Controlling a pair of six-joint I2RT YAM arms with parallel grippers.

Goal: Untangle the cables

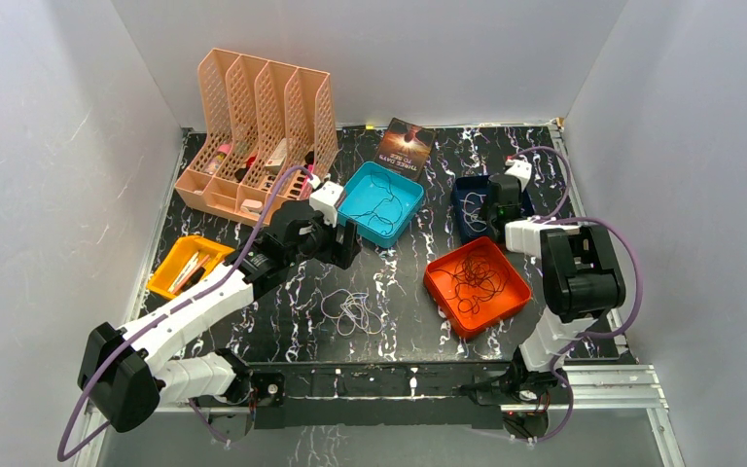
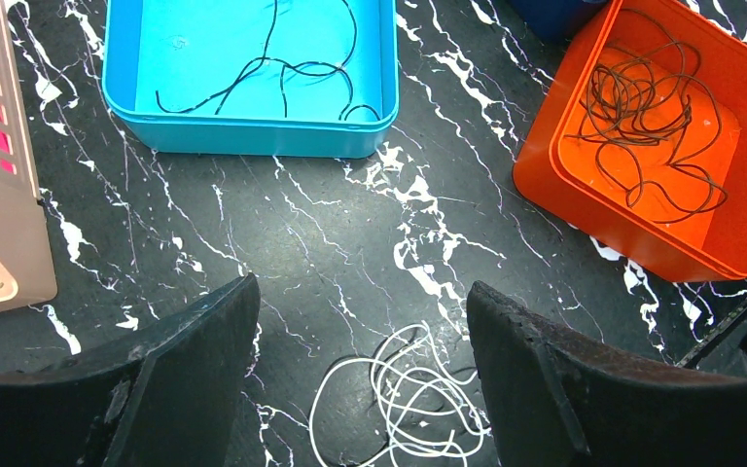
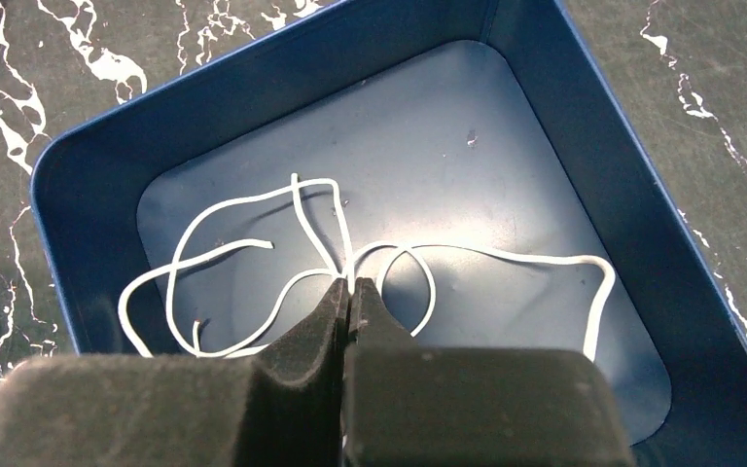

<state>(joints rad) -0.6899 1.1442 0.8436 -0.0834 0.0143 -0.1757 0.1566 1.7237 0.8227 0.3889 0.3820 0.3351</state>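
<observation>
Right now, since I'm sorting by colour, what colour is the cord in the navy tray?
White. The cord shows best in the right wrist view.

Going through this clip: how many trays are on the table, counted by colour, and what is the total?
Turquoise tray: 1
Dark blue tray: 1
Orange tray: 1
Yellow tray: 1
Total: 4
</observation>
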